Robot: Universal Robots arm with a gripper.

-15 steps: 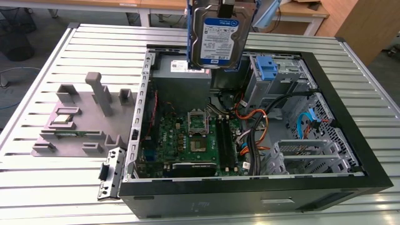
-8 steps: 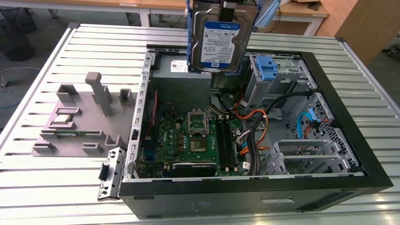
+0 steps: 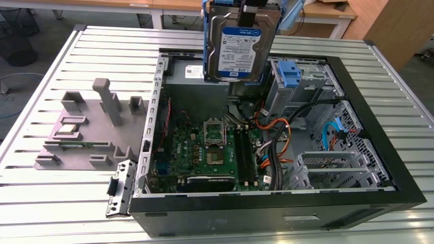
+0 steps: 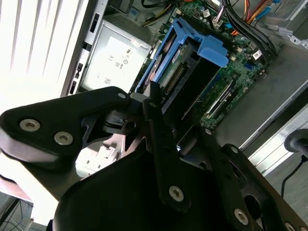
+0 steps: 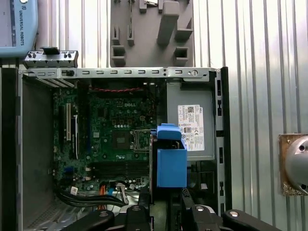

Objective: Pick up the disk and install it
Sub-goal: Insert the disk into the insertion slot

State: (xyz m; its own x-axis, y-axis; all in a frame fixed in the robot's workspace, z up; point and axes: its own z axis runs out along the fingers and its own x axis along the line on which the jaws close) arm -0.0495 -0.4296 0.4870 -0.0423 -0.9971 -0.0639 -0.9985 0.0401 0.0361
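Hanging on edge at twelve o'clock over the open case (image 3: 237,218), the disk (image 3: 241,48) is clamped in the gripper (image 3: 249,12), clear of the cables (image 3: 285,127).

A slatted metal table (image 3: 61,203) spans the exterior view; pale wooden desks (image 3: 101,4) line its top edge; a wooden cabinet (image 3: 397,25) stands upper right; grey floor (image 3: 20,96) at left.

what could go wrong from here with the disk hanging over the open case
1. The gripper holds the disk on edge above the open case; a slip would likely drop it onto the motherboard.
2. Loose orange and black cables lie beside the motherboard and might snag the disk as it goes in.
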